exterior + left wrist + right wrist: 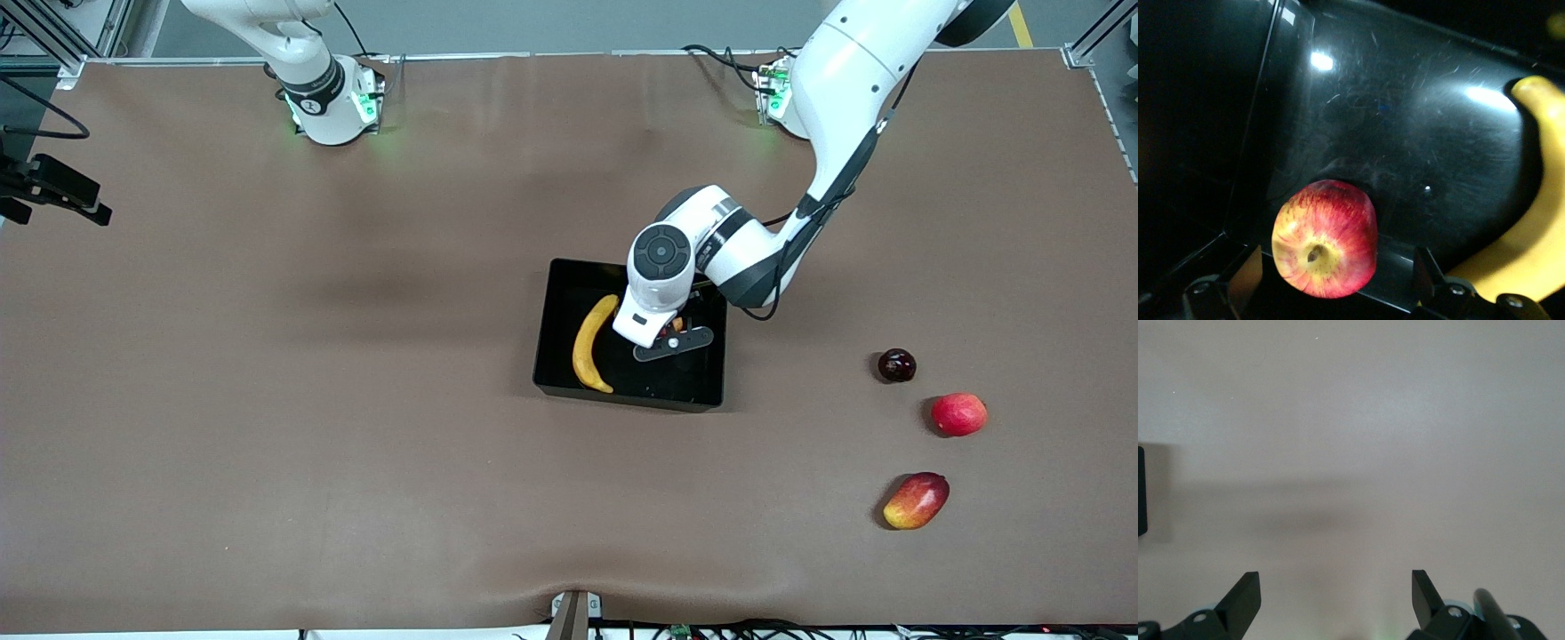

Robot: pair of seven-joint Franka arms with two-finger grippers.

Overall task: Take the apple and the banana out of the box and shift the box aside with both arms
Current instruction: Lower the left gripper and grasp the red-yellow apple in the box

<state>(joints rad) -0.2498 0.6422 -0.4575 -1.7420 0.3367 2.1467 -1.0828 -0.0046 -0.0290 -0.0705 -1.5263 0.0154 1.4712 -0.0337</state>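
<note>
Nearest the front camera lies the oval red-and-yellow mango [917, 500], toward the left arm's end of the brown table [267, 427]. Farther from the camera than it sit a plain red round fruit [958, 414] and, farther still, a small dark red fruit [896, 365]. Near the table's middle stands the black box [556, 356], with the banana [591, 345] lying inside along the wall toward the right arm's end. The left arm reaches from its base down into the box, and the left gripper [673, 342] is low inside it beside the banana, with only a sliver of orange showing beside the wrist. The right arm waits at its base, its hand at the left edge of this view.

From the left wrist, the apple [1325, 238] rests on the glossy floor of the box [1405, 120], between the spread fingers [1245, 277] of the left gripper [1336, 280]; the jaws are released and apart from it. The banana [1531, 227] curves close by.

From the right wrist, the right gripper [1336, 593] hangs over bare table [1351, 420], jaws released and holding nothing, a dark edge [1141, 490] at the frame's margin
</note>
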